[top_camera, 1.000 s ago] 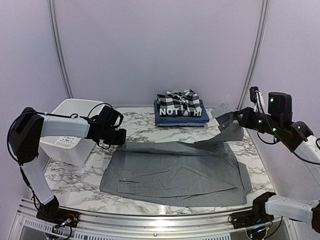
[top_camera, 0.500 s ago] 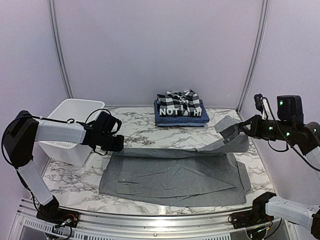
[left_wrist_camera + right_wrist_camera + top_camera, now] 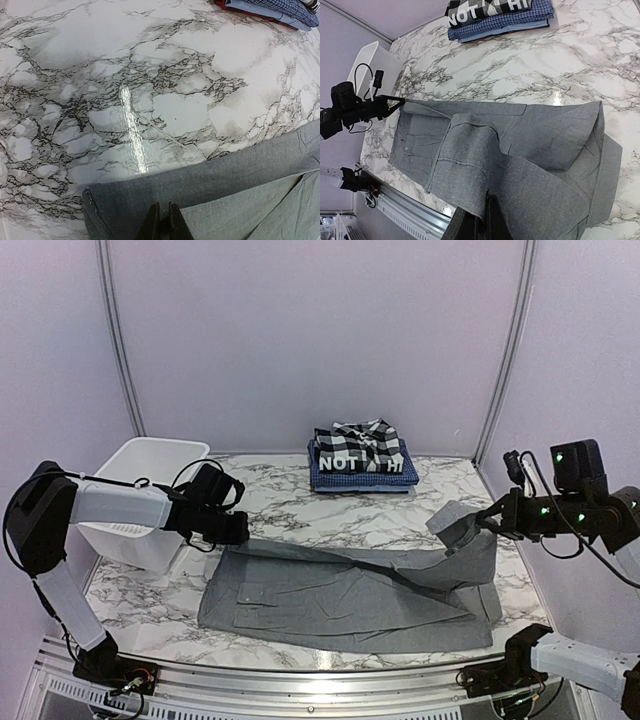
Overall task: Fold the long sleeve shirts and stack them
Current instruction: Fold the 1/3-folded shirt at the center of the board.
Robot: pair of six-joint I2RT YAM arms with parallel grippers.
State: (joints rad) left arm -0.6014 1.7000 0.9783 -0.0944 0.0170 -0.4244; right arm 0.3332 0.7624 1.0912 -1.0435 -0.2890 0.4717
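Marble table (image 3: pixel 300 510) carries the grey button-up shirt (image 3: pixel 340 600) spread near its front; the left pincer (image 3: pixel 238 530) is clamped on the far left edge, low; the right pincer (image 3: pixel 482 523) grips the far right end lifted, seemingly to stretch a fold line; folded shirts (image 3: pixel 362 460) are stacked well behind, white tub (image 3: pixel 150 490) beside the left arm; neither looks to obstruct.

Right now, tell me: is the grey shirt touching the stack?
No: in the top view a band of bare table lies between the grey shirt and the stack.
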